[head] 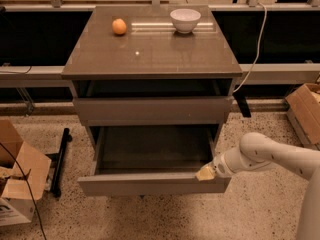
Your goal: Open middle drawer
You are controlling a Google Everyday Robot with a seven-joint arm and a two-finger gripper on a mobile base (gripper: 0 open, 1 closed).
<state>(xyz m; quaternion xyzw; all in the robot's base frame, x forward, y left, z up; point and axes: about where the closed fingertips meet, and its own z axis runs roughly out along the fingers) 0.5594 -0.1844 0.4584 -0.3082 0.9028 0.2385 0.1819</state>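
Observation:
The middle drawer (150, 184) stands pulled well out of the grey-brown cabinet (150, 54). Its dark box is open to view and holds nothing that I can see. Its flat front faces me near the floor. The uppermost drawer front (150, 110) sits closed above it. The lowest drawer front is hidden under the pulled-out drawer. My gripper (206, 173) rests at the right end of the middle drawer front's top edge. My white arm (280, 156) reaches in from the right.
An orange (119, 26) and a white bowl (185, 20) sit on the cabinet top. Cardboard boxes stand on the floor at the left (20, 179) and at the right (305, 111). A black bar (60, 159) lies left of the cabinet. A white cable (255, 49) hangs at the right.

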